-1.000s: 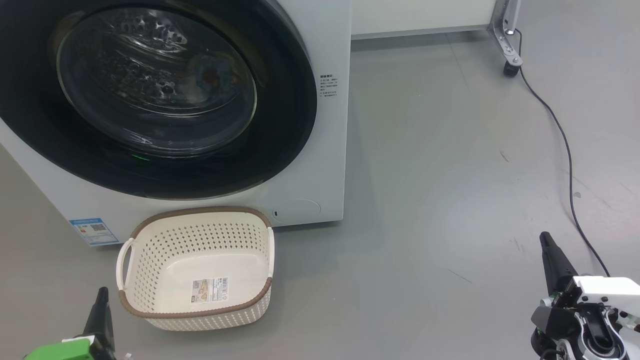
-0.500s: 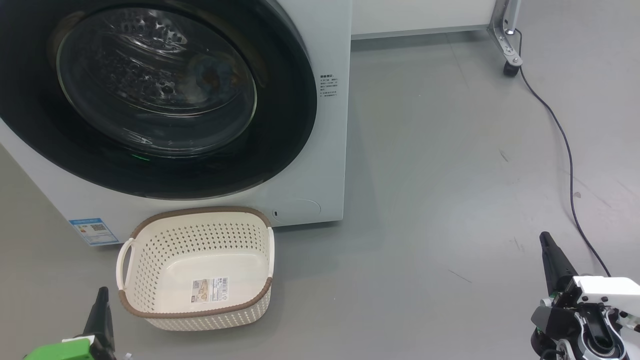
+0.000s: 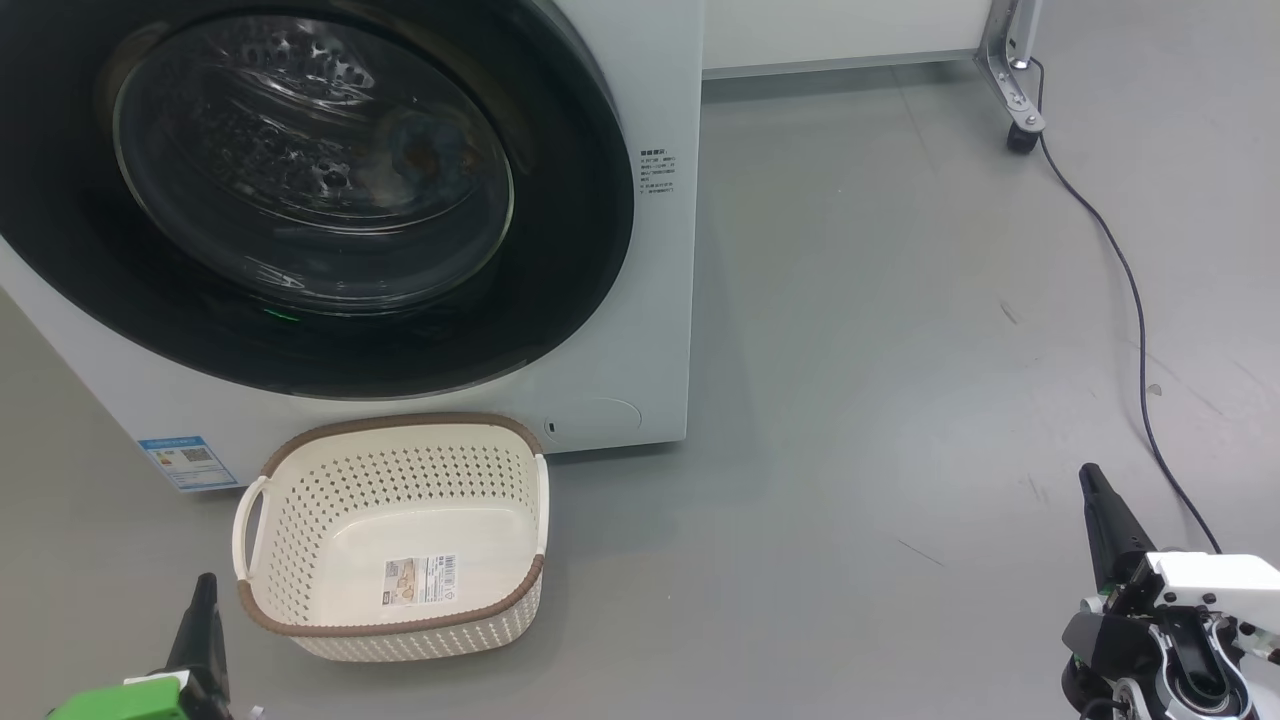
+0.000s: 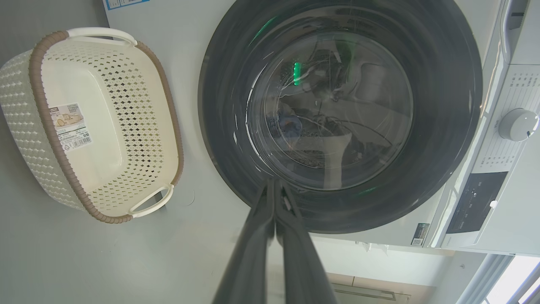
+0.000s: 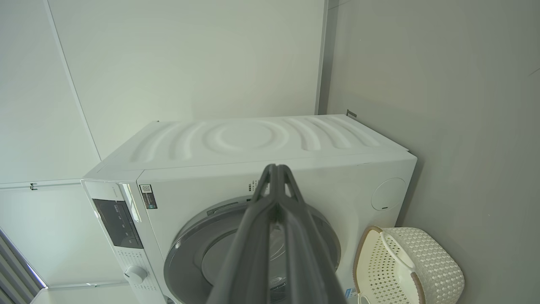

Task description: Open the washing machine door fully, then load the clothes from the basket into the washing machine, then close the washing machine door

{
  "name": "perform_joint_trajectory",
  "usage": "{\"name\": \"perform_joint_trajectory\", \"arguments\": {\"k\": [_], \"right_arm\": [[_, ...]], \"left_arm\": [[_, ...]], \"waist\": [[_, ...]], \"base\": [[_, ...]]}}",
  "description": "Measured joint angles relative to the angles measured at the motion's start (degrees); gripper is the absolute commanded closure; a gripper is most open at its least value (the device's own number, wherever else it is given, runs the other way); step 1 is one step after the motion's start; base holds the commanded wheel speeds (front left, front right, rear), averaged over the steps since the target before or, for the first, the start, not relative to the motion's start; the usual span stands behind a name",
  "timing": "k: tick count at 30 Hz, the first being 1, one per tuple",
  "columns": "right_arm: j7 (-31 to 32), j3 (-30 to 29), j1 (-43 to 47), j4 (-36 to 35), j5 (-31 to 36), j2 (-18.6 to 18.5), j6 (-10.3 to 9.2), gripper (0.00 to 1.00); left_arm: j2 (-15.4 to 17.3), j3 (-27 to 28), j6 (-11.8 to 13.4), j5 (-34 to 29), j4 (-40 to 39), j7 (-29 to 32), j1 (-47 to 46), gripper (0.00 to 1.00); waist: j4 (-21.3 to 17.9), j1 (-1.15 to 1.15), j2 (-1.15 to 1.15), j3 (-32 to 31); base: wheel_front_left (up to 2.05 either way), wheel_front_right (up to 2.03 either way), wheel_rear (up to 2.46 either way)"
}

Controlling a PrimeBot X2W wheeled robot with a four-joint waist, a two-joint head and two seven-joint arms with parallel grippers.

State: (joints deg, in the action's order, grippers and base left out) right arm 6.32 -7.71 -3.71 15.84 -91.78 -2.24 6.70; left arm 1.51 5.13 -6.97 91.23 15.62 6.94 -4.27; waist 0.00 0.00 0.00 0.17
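Closed tight and empty: left hand (image 3: 204, 600) and right hand (image 3: 1096, 492), both low and near, well apart from the washing machine (image 3: 650, 300). The basket (image 3: 420, 640) sits just in front of it, mouth up, long axis left-right; judged light and stiff. The clothes (image 3: 425, 150) lie in the drum (image 3: 280, 130); soft, light. The washing machine door (image 3: 560, 250) is flush shut, facing near; round, no long axis. Judged heavy, rigid, slick; best gripped at the rim edge.

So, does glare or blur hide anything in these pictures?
Head view: pale reflections streak the washing machine door glass, so the clothes behind look dim. Left wrist view: a green glint on the glass; the near fingers look soft. Right wrist view: the door reflects pale grey.
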Motion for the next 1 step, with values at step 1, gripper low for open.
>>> {"name": "perform_joint_trajectory", "arguments": {"k": [1], "right_arm": [[0.0,0.0,0.0,0.0,0.0,0.0,0.00,1.00]], "left_arm": [[0.0,0.0,0.0,0.0,0.0,0.0,0.0,1.00]], "waist": [[0.0,0.00,0.00,0.0]], "base": [[0.00,0.00,0.00]]}}
